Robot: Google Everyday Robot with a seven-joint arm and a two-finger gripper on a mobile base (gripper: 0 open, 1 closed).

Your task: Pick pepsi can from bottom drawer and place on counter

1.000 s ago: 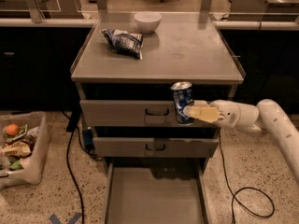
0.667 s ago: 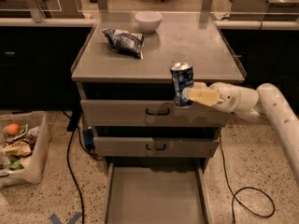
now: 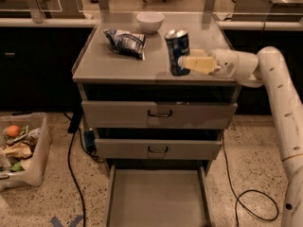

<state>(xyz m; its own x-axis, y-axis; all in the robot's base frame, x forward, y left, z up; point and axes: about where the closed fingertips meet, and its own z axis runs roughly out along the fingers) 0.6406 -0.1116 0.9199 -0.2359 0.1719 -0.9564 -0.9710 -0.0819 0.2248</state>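
Observation:
The pepsi can, dark blue with a silver top, is upright in my gripper, which is shut on its right side. The can is over the front right part of the counter; I cannot tell whether its base touches the top. My white arm reaches in from the right. The bottom drawer is pulled open below, and the part of its floor that shows is bare.
A crinkled blue-and-white snack bag and a white bowl sit at the back of the counter. Two upper drawers with dark handles are slightly open. A clear bin of items and cables lie on the floor.
My gripper has lifted the can from in front of the top drawer up to counter height and over the counter's front right part.

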